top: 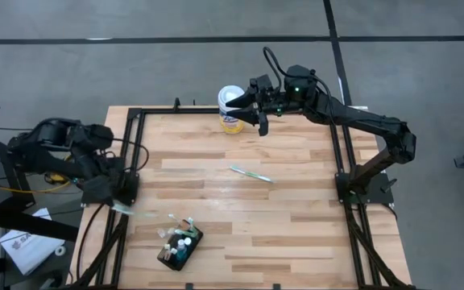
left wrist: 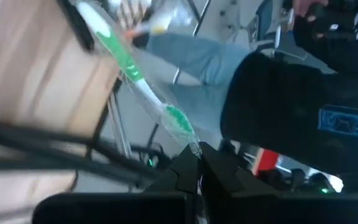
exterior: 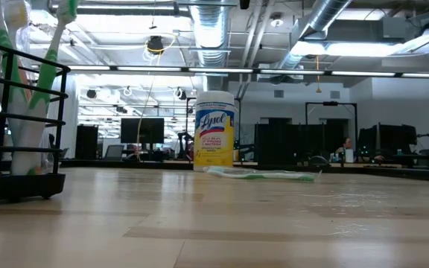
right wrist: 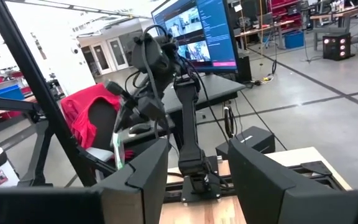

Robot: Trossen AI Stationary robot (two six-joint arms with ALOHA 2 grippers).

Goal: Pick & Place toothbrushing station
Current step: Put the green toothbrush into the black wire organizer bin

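The toothbrushing station (top: pixel 180 246) is a small black holder with brushes and small items standing in it, near the table's front left; it also shows in the low view (exterior: pixel 17 112). My left gripper (top: pixel 124 200) is at the table's left edge, shut on a green-and-white toothbrush in a clear wrapper (left wrist: pixel 129 65). A second toothbrush (top: pixel 250 173) lies flat at mid-table. My right gripper (top: pixel 250 111) is open and empty at the far edge, just right of the wipes canister (top: pixel 230 109). My left gripper pinches one end of the wrapped toothbrush (left wrist: pixel 194 148) between its two fingertips (left wrist: pixel 185 171). The brush sticks out beyond the fingers, at an angle to them. In the high view it reaches from the gripper rightward over the table top.
Black frame rails (top: pixel 135 153) run along the table's left, right and far sides. The yellow-labelled canister (exterior: pixel 214 130) stands upright at the far edge. A person in jeans (left wrist: pixel 191 56) is beyond the table's front edge.
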